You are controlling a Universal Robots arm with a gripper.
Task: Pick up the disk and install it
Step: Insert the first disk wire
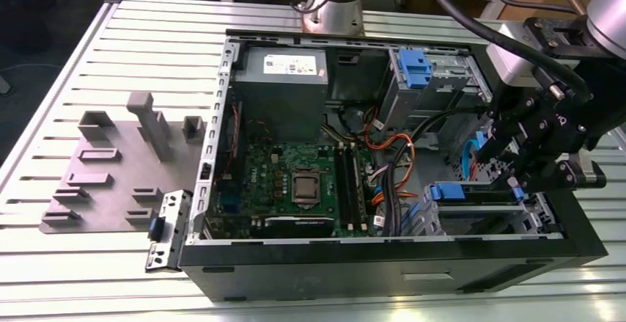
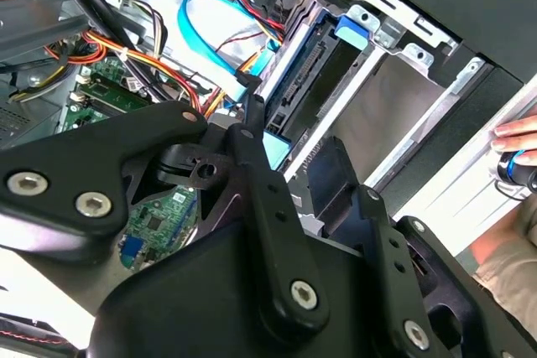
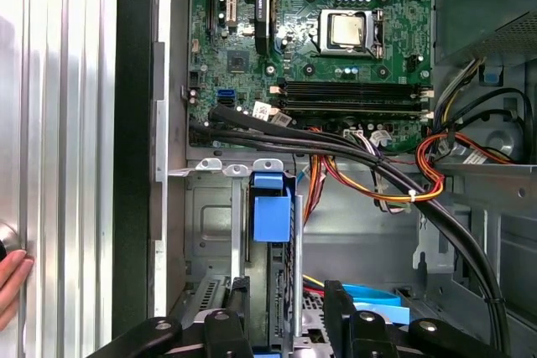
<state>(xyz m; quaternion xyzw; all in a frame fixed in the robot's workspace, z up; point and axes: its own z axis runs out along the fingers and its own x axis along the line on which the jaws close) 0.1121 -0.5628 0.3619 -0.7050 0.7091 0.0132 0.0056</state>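
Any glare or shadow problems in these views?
Exterior view: ribbed aluminium table bright, open black computer case darker inside. First wrist view: table washes out pale, green motherboard evenly lit. Second wrist view: glare on the silver sheet-metal drive cage.

From here the disk [image 3: 271, 214] gives me just its thin edge in the bay. Its label face is turned out of sight and its near end is hidden behind the claw [image 3: 287, 295] in the first wrist view. I can't make out whether the claw has hold of it. In the second wrist view the claw's black body covers most of the motherboard [image 2: 159, 215]. A person's hand [image 3: 10, 278] is cut off at the picture's edge. In the exterior view the arm [image 1: 333, 3] runs out past the top.
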